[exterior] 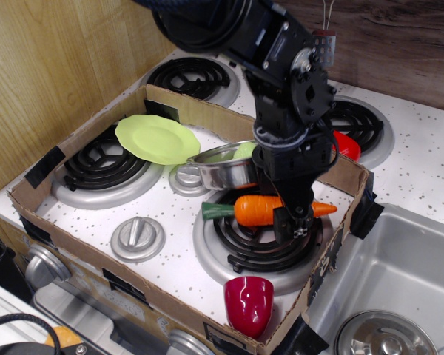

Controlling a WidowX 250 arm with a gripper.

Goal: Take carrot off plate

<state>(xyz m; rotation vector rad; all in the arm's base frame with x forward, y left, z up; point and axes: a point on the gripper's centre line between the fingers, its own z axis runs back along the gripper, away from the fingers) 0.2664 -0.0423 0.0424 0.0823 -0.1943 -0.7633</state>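
The orange toy carrot [257,210] with its dark green stem end pointing left lies crosswise over the front right burner [263,235]. My black gripper [296,219] comes down from above and is shut on the carrot near its thin right end. The lime-green plate [155,138] sits empty over the edge of the front left burner, well to the left of the carrot and gripper.
A silver pot [226,166] with a lumpy light-green toy stands just behind the carrot. A red pepper-like toy [249,303] sits at the front of the cardboard box wall [96,270]. Another red toy [348,145] lies behind the box. A sink [388,296] is at right.
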